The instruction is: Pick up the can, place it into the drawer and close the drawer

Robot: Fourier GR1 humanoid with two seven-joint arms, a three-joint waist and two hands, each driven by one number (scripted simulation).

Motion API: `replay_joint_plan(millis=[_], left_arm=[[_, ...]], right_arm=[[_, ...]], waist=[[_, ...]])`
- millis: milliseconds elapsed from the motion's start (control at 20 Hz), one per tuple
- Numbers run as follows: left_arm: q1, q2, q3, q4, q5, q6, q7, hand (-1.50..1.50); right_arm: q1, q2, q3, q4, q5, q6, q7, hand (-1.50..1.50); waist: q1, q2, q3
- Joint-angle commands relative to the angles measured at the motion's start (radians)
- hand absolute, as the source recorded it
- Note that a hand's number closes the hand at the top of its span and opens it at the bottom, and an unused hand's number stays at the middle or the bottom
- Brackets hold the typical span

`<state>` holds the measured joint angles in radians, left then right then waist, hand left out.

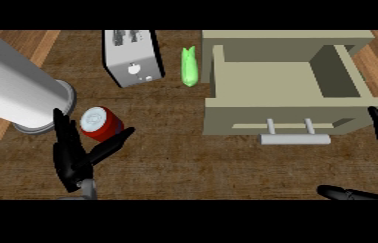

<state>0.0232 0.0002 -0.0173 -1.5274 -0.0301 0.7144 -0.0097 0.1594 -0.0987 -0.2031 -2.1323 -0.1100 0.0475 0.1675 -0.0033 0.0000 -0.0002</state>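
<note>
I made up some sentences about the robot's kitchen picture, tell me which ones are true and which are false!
1. The red can is already inside the drawer. False: it stands on the counter, between the thumb and fingers of the left hand.
2. The drawer is pulled open. True.
3. The green thing lies between the toaster and the drawer. True.
4. The left hand is squeezed tight around the can. False: its fingers are straight, reaching along the can's sides.
5. A big silver cylinder stands to the right of the drawer. False: it is at the far left, beside the can.
6. The right hand shows at the lower right edge. True.
</note>
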Motion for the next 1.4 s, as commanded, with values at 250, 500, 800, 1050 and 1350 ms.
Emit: replay_joint_plan(millis=[250,500,800,1050,1350], left_arm=[[0.017,0.0,0.072,0.193,0.176,-0.057,-0.24,-1.5],[-0.062,0.015,0.147,0.314,0.193,-0.077,-0.262,-1.5],[-0.094,0.024,0.212,0.489,0.295,-0.151,-0.408,-1.5],[-0.178,0.027,0.258,0.664,0.342,-0.195,-0.505,-1.5],[-0.34,0.08,0.344,0.932,0.382,-0.279,-0.631,-1.5]], right_arm=[[0.027,0.006,-0.024,-0.104,-0.021,0.021,0.064,-1.5],[0.013,0.004,-0.063,-0.048,-0.03,0.043,0.031,-1.5],[0.02,-0.003,-0.072,-0.111,-0.028,0.045,0.092,-1.5],[0.02,-0.009,-0.099,-0.134,-0.059,0.073,0.114,-1.5],[-0.057,-0.001,-0.093,-0.049,-0.04,0.048,0.103,-1.5]], waist=[[0.0,-0.001,0.0],[0.0,0.0,0.0],[0.0,0.0,0.0],[-0.002,0.0,0.0],[-0.006,0.003,-0.001]])
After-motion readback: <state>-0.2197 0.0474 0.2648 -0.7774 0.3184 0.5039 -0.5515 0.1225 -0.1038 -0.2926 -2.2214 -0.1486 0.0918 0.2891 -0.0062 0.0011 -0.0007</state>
